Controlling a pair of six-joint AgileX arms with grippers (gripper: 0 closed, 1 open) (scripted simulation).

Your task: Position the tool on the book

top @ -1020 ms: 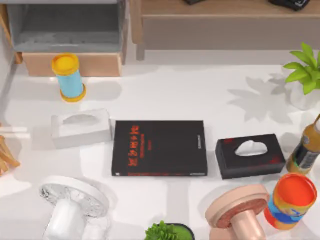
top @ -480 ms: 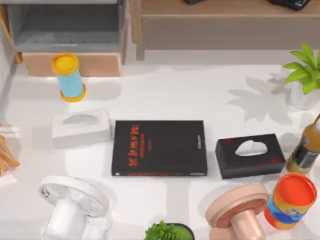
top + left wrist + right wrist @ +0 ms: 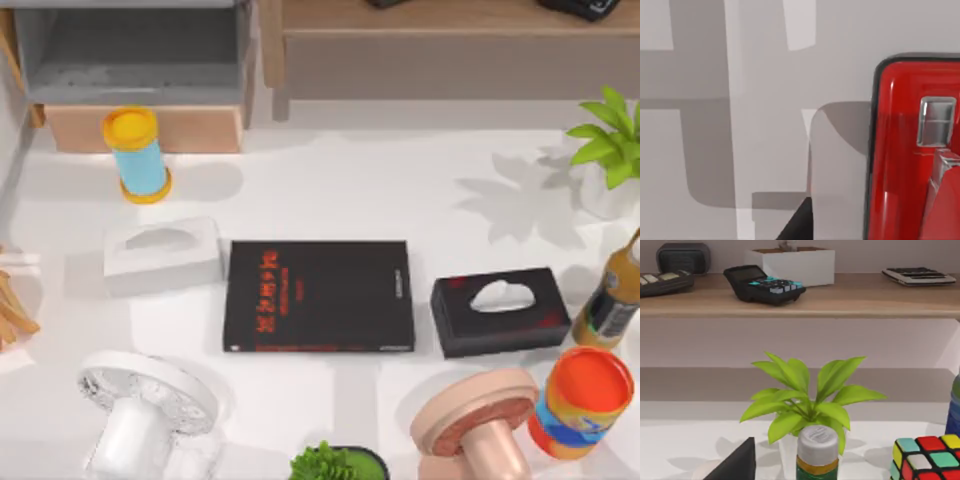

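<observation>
The book [image 3: 318, 296] lies flat in the middle of the white table: black, with red lettering near its left side and a thin red stripe along its front edge. Nothing rests on it. The tool [image 3: 910, 150] appears close up in the left wrist view, bright red with a dark rim and a small metal plate. It lies on the pale table surface, so the left wrist camera hangs just above it. Where the tool lies relative to the book cannot be told.
A white tissue box [image 3: 162, 255] sits left of the book, a black one [image 3: 500, 312] right of it. Around them stand a blue can [image 3: 137, 155], a white fan [image 3: 145, 400], a pink stand [image 3: 475, 420], an orange can [image 3: 582, 400], a bottle [image 3: 612, 300] and plants [image 3: 610, 140].
None of the objects has moved. Only the faint shadows on the table at the lower left have shifted a little.
</observation>
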